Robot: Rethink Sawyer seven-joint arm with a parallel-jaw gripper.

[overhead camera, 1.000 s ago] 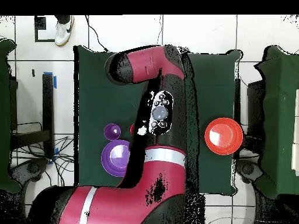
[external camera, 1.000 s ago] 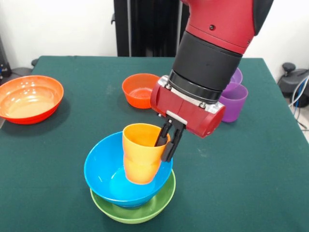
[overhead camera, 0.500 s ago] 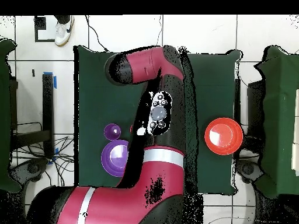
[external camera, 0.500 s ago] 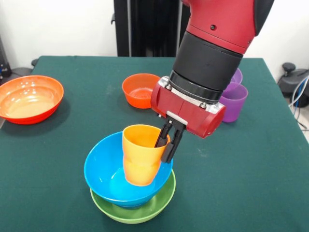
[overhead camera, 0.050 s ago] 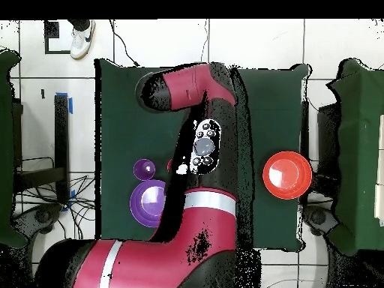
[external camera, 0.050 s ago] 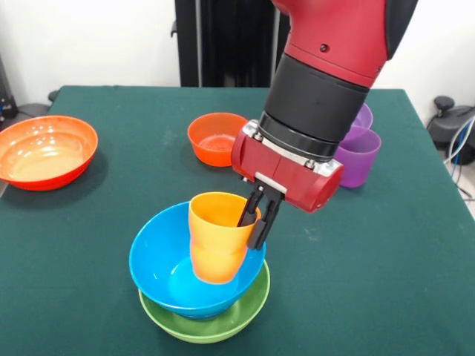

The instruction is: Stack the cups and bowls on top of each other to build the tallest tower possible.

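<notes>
The arm (external camera, 0.050 s ago: 338,37) has glossy red shells joined by a matte black cylindrical wrist section with a silver ring beneath. The red gripper (external camera, 0.050 s ago: 257,217) housing carries small screws and slim black fingers (external camera, 0.050 s ago: 261,226). A white band crosses the lower link.

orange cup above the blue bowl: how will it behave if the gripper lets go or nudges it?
The orange cup hangs above the light blue bowl, so it will probably drop into it on release. Its glossy plastic looks slippery and stiff. The gripper pinches only its rim wall, so a nudge may pivot it.
</notes>
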